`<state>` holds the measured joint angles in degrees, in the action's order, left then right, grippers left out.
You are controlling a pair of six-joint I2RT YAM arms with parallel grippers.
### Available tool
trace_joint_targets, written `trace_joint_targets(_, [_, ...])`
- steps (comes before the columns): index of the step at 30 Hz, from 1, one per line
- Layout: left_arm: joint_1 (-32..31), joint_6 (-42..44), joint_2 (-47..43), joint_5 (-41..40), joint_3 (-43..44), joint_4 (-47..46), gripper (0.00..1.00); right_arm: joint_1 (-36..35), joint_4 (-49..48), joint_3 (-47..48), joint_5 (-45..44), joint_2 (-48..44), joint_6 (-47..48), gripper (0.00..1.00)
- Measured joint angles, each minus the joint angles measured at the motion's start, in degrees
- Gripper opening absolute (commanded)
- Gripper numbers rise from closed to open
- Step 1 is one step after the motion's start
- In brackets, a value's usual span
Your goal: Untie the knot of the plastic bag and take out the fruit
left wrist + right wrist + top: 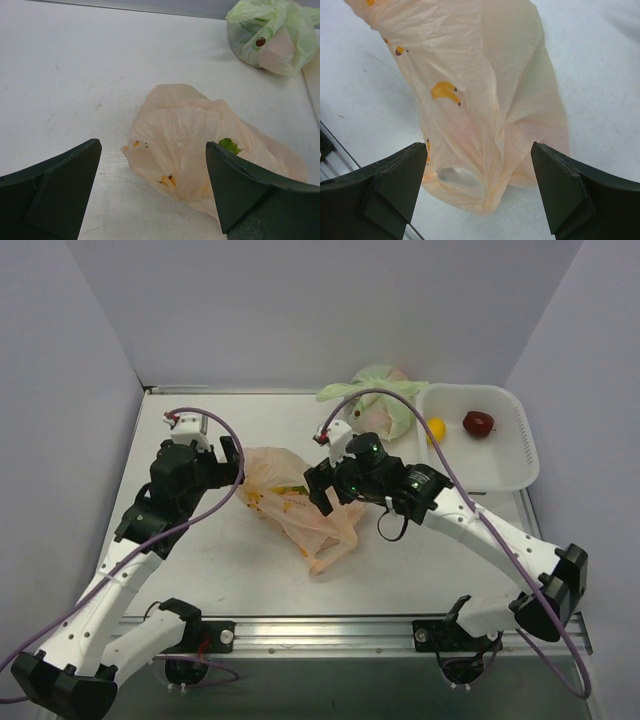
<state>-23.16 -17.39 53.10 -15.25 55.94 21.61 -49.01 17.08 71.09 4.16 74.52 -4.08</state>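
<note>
**Item:** plastic bag (290, 502), peach-orange film with banana prints.
**Location:** middle of the surface, lying slack between our two grippers.
**Left gripper** (153, 146): spread, holding nothing.
**Right gripper** (479, 147): spread likewise, above the bag, with nothing between its jaws.
**Contents:** a green fruit (229, 145) shows at one end.
**Handling, as we judge it:** very light, limp, slippery and easily torn.
**Hold:** pinch the loose ears at the neck, not the belly.
**Knot:** we cannot tell whether it is tied.
</note>
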Motion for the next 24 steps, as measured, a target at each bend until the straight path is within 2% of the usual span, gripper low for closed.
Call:
trace_joint_targets(6, [-1.2,-1.2,-3.4,4.1,-2.0,2.9,0.97,1.7,-2.1,5.2,4.0,12.5,2.1,0.89])
trace_joint_targets(9, [-4.3,-2.0,-4.7,5.4,-3.2,4.0,0.97,2.2,-3.6,7.9,6.2,17.8,2.4,0.85])
trace_joint_targets(12, [-10.3,-2.1,-5.3,5.3,-4.2,3.8,0.98,2.9,-5.3,10.3,8.0,22.1,2.5,0.6])
trace_joint_targets(13, [-12.8,-2.0,-5.4,5.1,-4.6,3.4,0.97,3.2,-5.9,10.8,8.4,23.1,2.3,0.38])
trace_joint_targets(15, [-17.9,-1.7,-5.0,4.2,-5.9,2.1,0.98,4.2,-7.1,11.0,9.2,24.3,1.6,0.17])
trace_joint_targets(16, [-20.3,-1.2,-4.5,3.7,-6.5,1.2,0.97,4.9,-7.3,11.0,9.6,24.6,0.9,0.04])
trace_joint_targets(17, [-23.3,-0.2,-3.6,2.8,-7.3,-0.3,0.97,5.7,-7.6,11.0,9.9,24.7,0.6,0.0])
trace_joint_targets(20, [-28.9,2.8,-0.2,-0.1,-9.2,-5.3,0.98,7.9,-8.9,11.0,11.1,24.6,-1.1,0.0])
trace_joint_targets(24, [-31.1,6.2,5.6,-3.2,-11.2,-13.6,0.95,9.7,-10.2,10.9,12.1,24.5,-2.3,0.0])
